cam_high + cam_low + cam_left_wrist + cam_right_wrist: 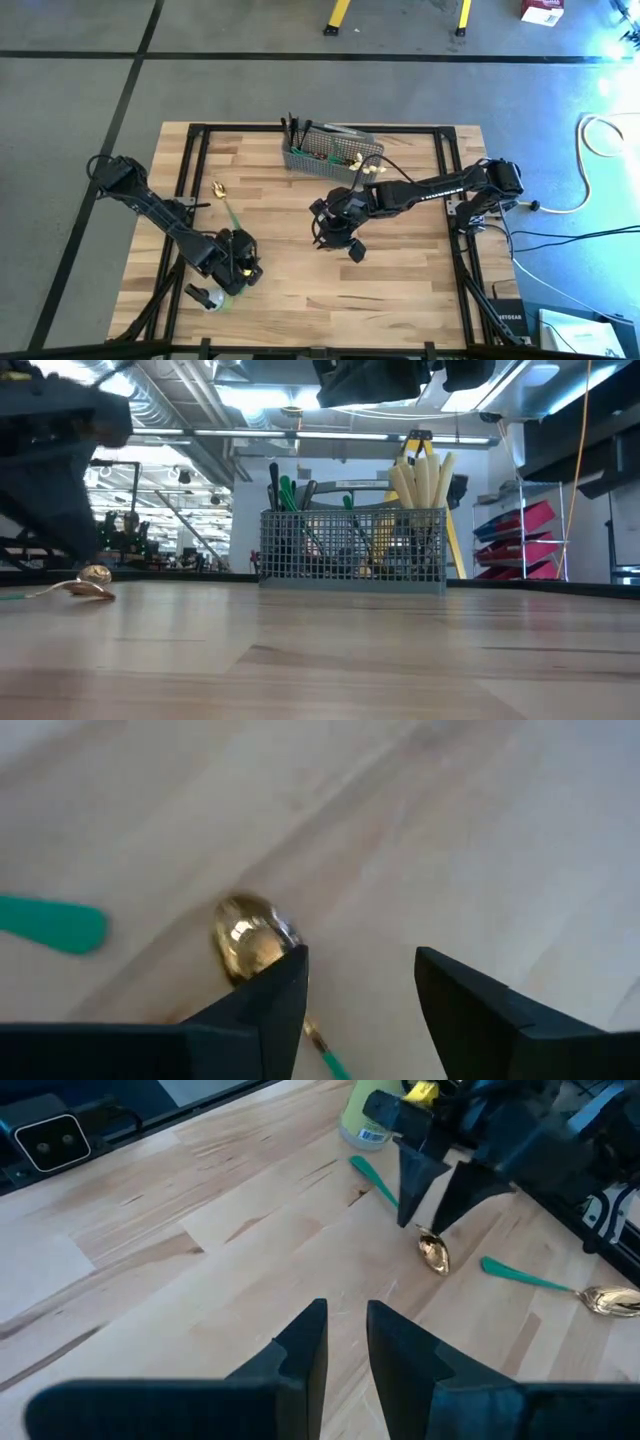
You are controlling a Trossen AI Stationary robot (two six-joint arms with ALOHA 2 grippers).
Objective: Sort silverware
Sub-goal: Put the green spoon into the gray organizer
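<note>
We're looking down on a pale butcher-block table (300, 300), smooth planks with visible grain, ringed by a black frame. The left gripper (238, 262) sits low near the front-left, fingers parted with nothing between them; in its wrist view one dark wedge-shaped finger (272, 1000) stands just beside the round, shiny gold bowl of a spoon (250, 935) lying flat on the wood (touching or not, we can't tell). That spoon has a matte green handle. A second gold spoon (220, 189) lies farther back on the left, apart from the first.

The right gripper (340, 238) hangs over the middle of the table, jaws nearly together, only a thin slit between them, nothing held.

At the back edge stands the grey wire-mesh basket (352, 550), boxy with open grid walls. Cream-handled knives (422, 482) stick upright out of its right side in the low view, dark forks (276, 485) out of its left.

Loads of bare wood between the two arms and in front of the basket, so moving room is fine. The left gripper is well clear of the front frame rail too.

Readable writing: NETGEAR on the black box at the front right.
</note>
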